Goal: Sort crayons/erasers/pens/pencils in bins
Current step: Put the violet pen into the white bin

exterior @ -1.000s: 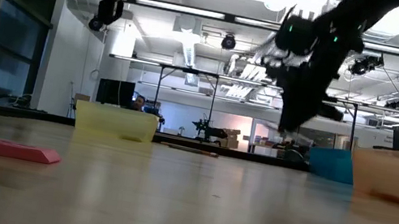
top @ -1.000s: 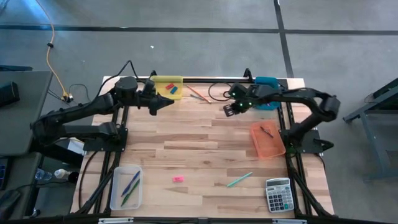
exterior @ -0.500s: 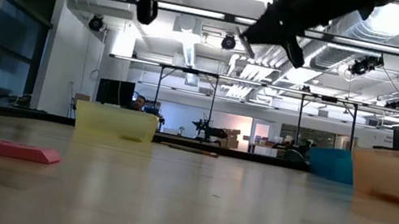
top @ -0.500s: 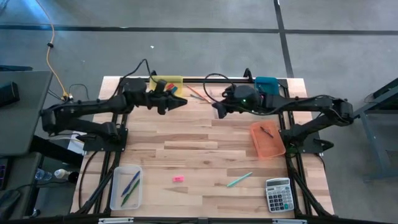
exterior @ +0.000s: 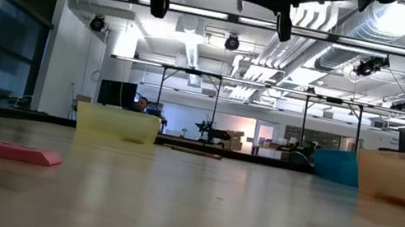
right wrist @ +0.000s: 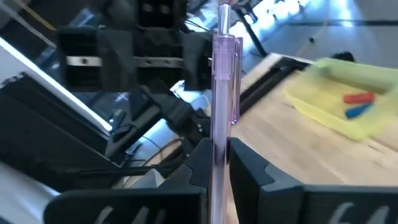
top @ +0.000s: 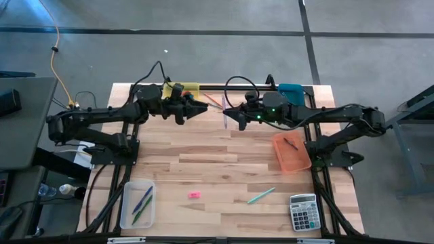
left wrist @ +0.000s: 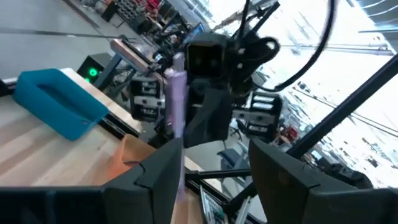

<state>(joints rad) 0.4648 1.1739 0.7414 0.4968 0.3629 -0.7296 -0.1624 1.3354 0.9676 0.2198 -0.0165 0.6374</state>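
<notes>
Here the pale purple pen (right wrist: 222, 93) is pinched level, running front to back, in the closed right gripper (top: 234, 118), held high above the back of the counter (top: 217, 163); it is a slim, smooth plastic stick with a clip, gripped near the middle of the barrel so most of its length stays free. The left gripper (top: 198, 108) faces it from just beside, its fingers (left wrist: 155, 174) spread apart, which reads as a handover being lined up so the pen can travel toward the left side. The clear bin (top: 136, 203) at the counter's front left already holds thin sticks and is probably where pens belong. The translucent yellow bin (right wrist: 339, 93) at the back holds a red and a blue eraser, short and chunky. The teal bin (left wrist: 59, 102) sits at the back right, the orange bin (top: 292, 152) on the right edge. A pink eraser (exterior: 13, 151) and a green stick (top: 260, 196) lie loose on the striped wood, and a grey calculator (top: 303, 212) sits at the front right.
</notes>
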